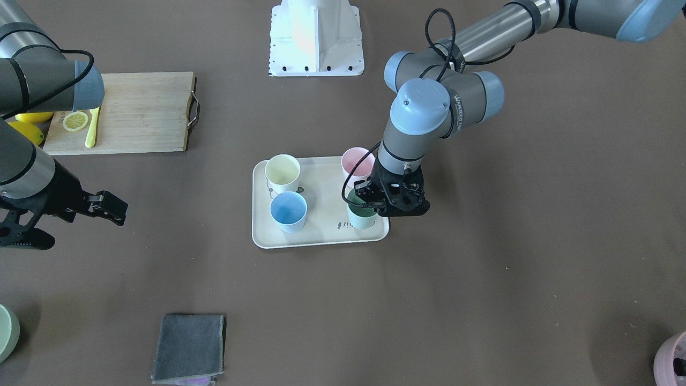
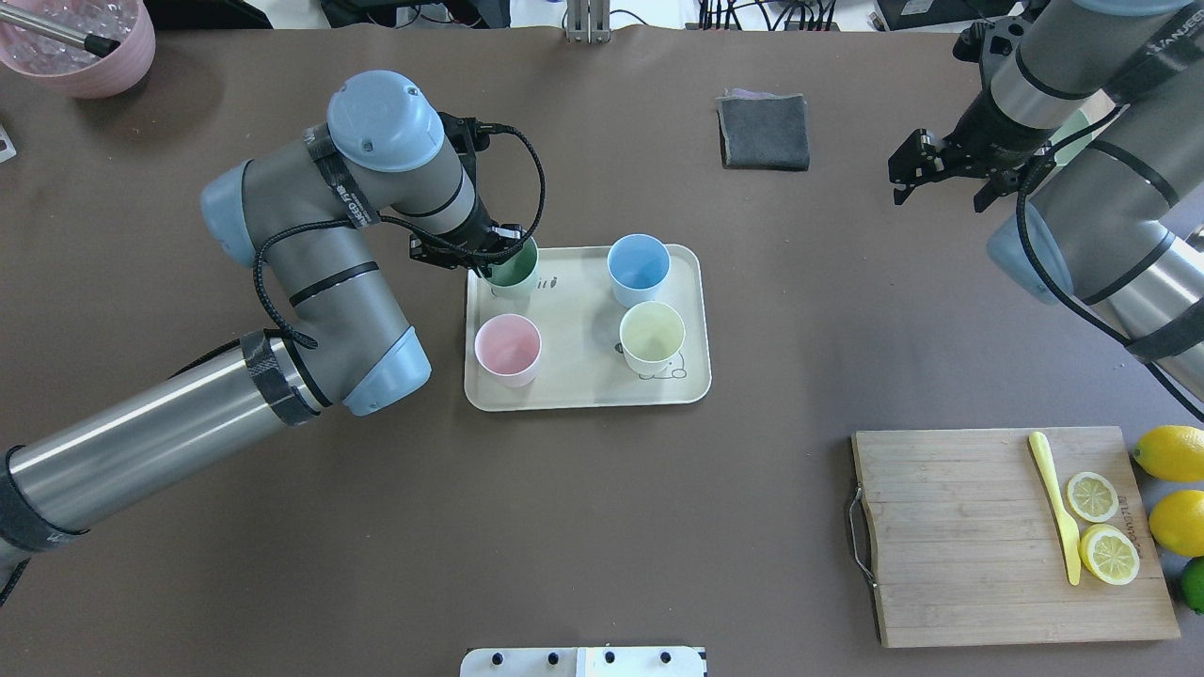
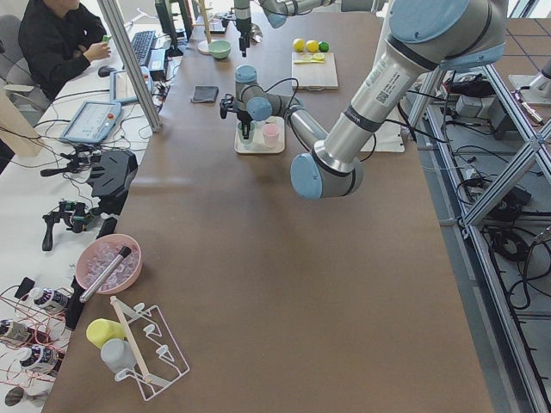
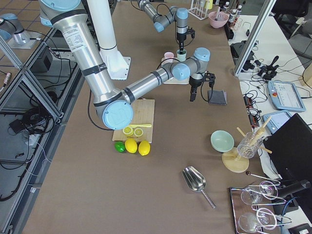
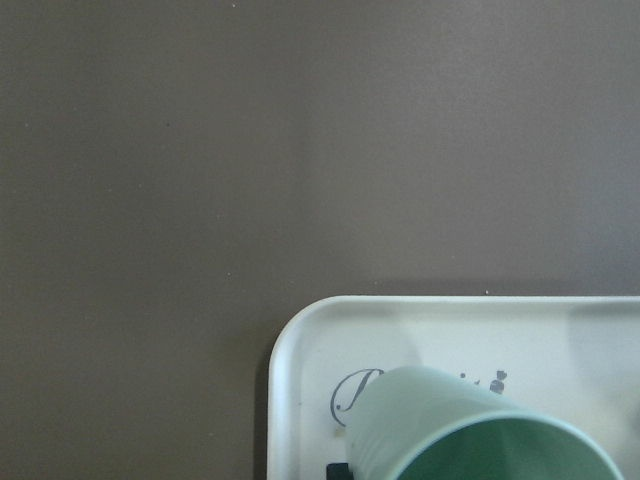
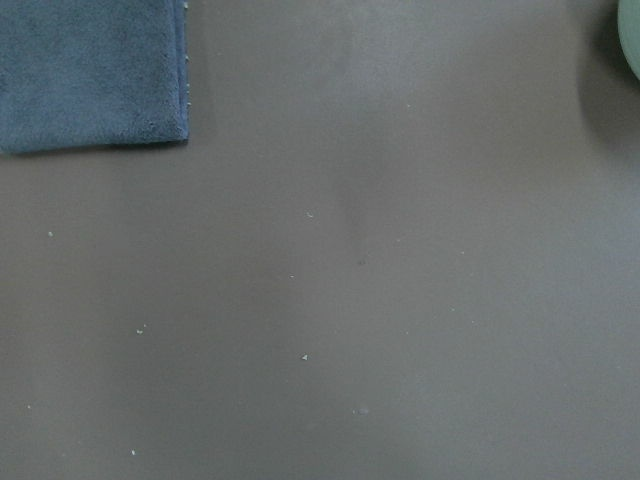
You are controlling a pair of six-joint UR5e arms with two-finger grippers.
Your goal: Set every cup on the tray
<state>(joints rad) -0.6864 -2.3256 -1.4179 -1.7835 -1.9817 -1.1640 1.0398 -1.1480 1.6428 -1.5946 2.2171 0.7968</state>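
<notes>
The cream tray [image 2: 578,371] lies mid-table and holds all four cups. The pink cup [image 2: 508,350], light blue cup [image 2: 639,268] and pale yellow cup [image 2: 652,337] stand upright and free. The mint green cup [image 2: 515,271] stands in the tray's far left corner. My left gripper [image 2: 489,259] is shut on that cup's rim wall. The left wrist view shows this cup [image 5: 470,430] on the tray [image 5: 300,380] beside the script print. My right gripper [image 2: 941,188] is open and empty, above bare table far right of the tray.
A wooden cutting board [image 2: 950,536] with lemon slices and a yellow knife sits front right, with whole lemons [image 2: 1171,451] beside it. A folded grey cloth [image 2: 764,132] lies beyond the tray. A mauve-pink pot [image 2: 80,47] stands far left. A pale-green bowl [image 1: 6,332] sits far right.
</notes>
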